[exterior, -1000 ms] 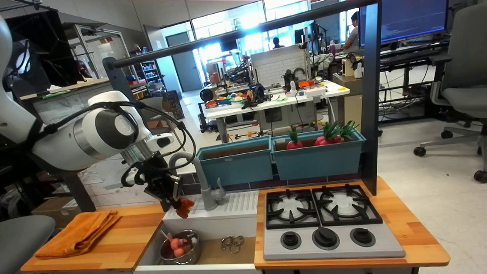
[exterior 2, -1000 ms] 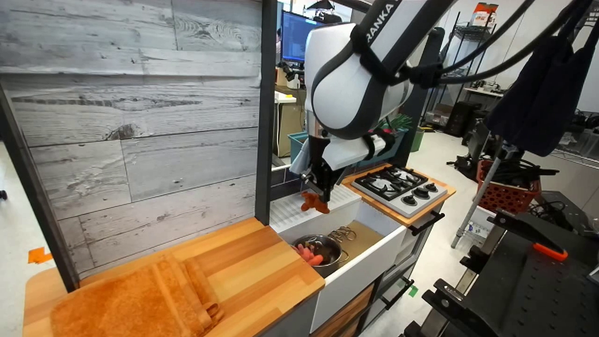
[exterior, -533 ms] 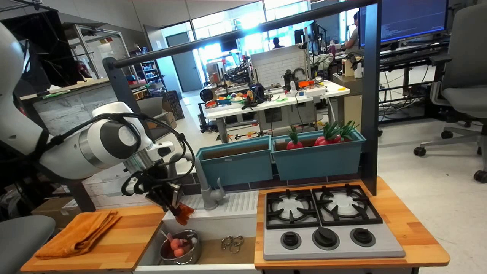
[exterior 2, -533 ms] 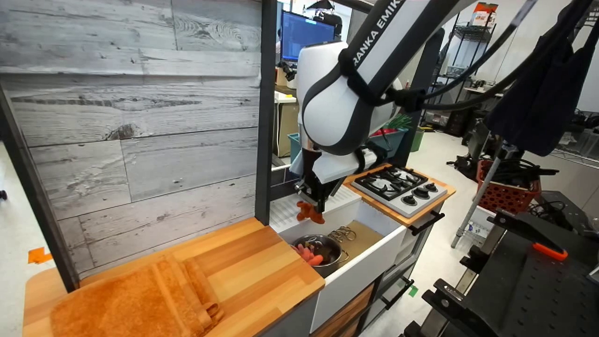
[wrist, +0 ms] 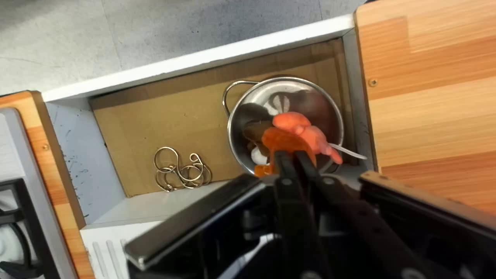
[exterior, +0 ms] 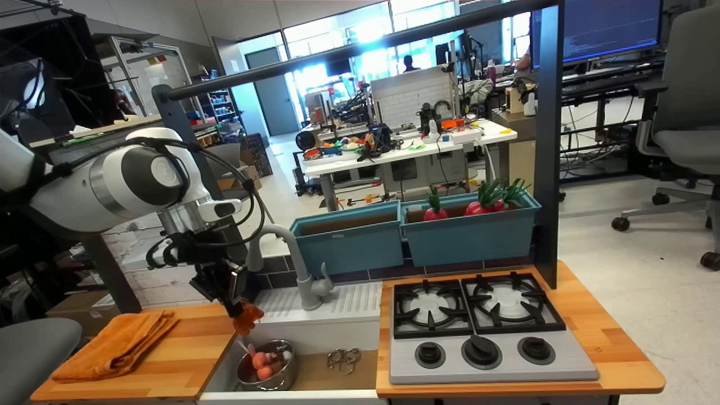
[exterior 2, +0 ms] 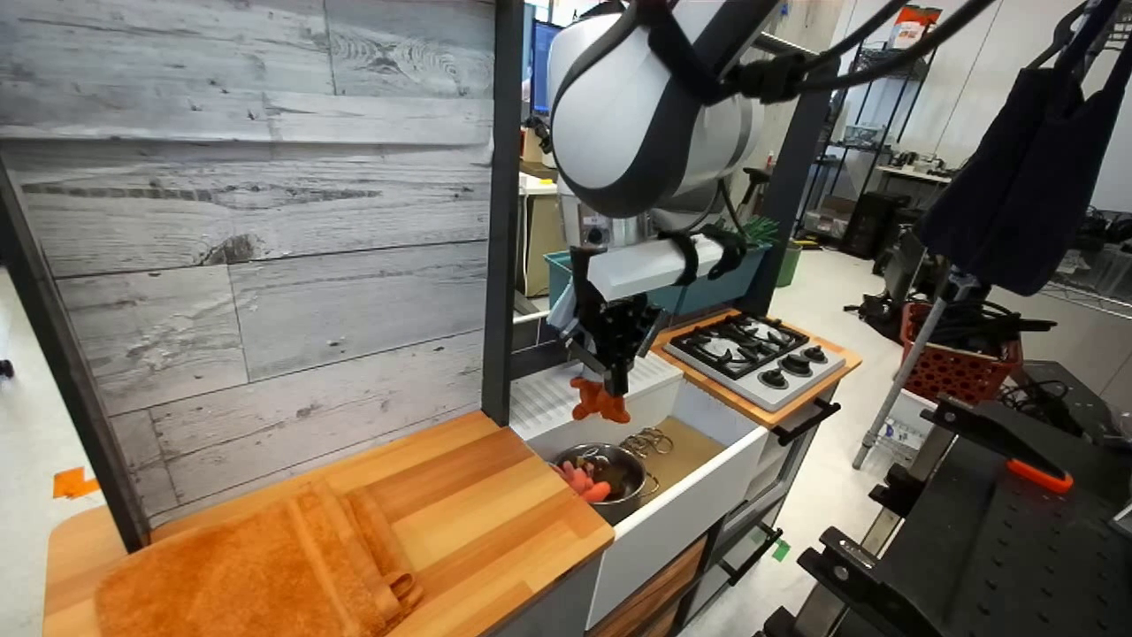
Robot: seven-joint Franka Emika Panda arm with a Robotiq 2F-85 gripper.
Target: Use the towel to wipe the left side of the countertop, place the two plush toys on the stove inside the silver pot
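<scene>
My gripper (wrist: 290, 154) is shut on an orange plush toy (wrist: 285, 140), held in the air above the sink; both exterior views show the toy too (exterior: 247, 318) (exterior 2: 600, 402). In the wrist view the toy overlaps the silver pot (wrist: 334, 108), which stands in the sink below it. A pink plush toy (wrist: 314, 136) lies in the pot, with its white tail-like strip over the rim. White and dark shapes in the pot are partly hidden by the held toy. The folded orange towel (exterior: 112, 349) lies on the left wooden countertop (exterior: 188, 360). The stove (exterior: 371, 378) side shows no plush toy.
Metal rings (wrist: 182, 170) lie on the sink floor beside the pot. A grey faucet (exterior: 304, 287) rises behind the sink. Teal planters (exterior: 349, 247) hang at the back. A dark post (exterior 2: 502, 221) and wood-patterned panel (exterior 2: 265, 221) border the left counter.
My gripper and the orange toy have shifted slightly left in an exterior view. The arm has moved back with them. The pot, pink toy and towel have not moved.
</scene>
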